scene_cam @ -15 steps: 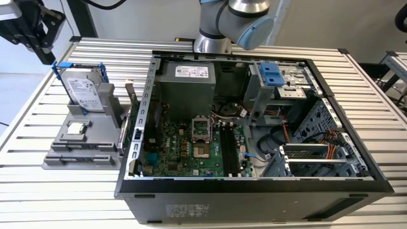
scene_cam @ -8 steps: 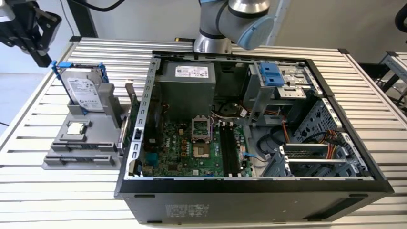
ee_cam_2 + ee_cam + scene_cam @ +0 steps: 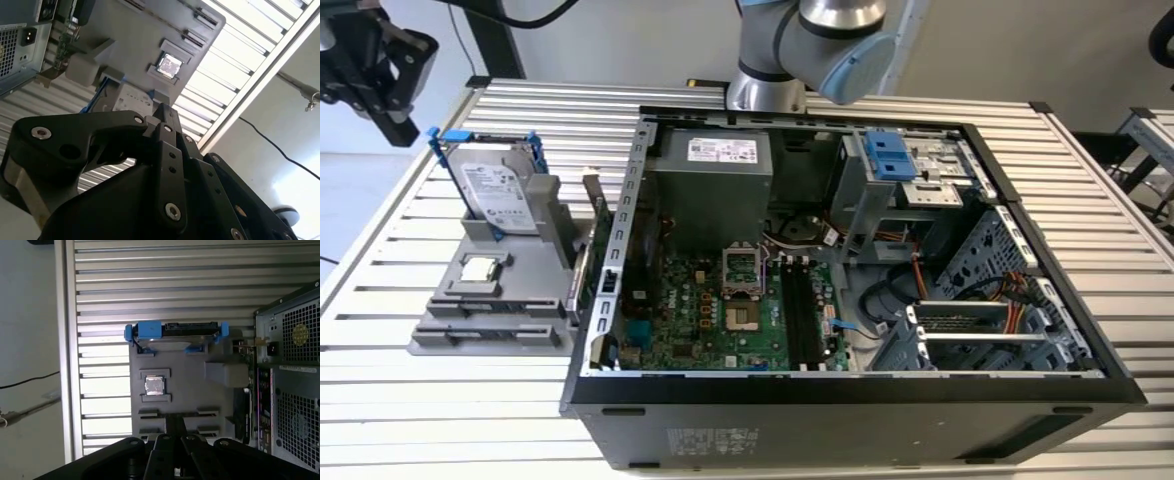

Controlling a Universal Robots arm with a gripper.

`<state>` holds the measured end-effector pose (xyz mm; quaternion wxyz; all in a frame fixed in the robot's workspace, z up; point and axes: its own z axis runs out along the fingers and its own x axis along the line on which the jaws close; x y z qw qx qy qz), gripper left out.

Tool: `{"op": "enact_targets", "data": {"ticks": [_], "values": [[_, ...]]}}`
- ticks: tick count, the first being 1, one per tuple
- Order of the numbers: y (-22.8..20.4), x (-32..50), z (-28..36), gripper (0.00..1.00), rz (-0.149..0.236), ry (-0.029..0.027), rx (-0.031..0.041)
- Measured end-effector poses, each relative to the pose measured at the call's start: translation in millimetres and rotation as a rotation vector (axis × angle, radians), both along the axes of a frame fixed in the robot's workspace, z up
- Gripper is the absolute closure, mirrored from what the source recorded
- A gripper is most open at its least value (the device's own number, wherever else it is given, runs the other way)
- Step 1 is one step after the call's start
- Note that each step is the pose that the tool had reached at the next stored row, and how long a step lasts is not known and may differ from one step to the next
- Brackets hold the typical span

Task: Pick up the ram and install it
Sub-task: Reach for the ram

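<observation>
Closest to the lens in both wrist views, the black gripper [image 3: 175, 424] [image 3: 165, 114] is seen drawn together, with nothing held in it. In the exterior view it is found above the far corner of the slatted metal table [image 3: 454, 410], at the exterior view's left, well apart from everything below. Under it, 1 gray fixture tray [image 3: 494, 322] is laid near the table's edge at the exterior view's left. At the tray's far end, 1 silver hard drive [image 3: 494, 185] in a blue frame is stood upright, and 1 square processor chip [image 3: 480, 268] is laid flat in a recess at the tray's middle. The ram [image 3: 592, 215] [image 3: 62, 37] is stood on edge in the two long, low holders at the tray's near end, outside the open computer case [image 3: 854, 425], so it is not yet installed. Inside the case, the green motherboard [image 3: 707, 312] is laid flat, with 2 long dark slots [image 3: 803, 310] beside the processor socket. The arm's base [image 3: 781, 60] is mounted at the table's far edge, behind the case.
</observation>
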<state>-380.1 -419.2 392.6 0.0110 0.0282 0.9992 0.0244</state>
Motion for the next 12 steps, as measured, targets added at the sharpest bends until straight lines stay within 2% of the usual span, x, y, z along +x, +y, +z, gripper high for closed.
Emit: {"op": "enact_targets", "data": {"ticks": [6,12], "values": [[-10.9,-0.4,0.0,1.00,0.000,-0.0001,0.0001],[-25.5,0.8,0.1,1.00,0.001,-0.0001,0.0001]]}}
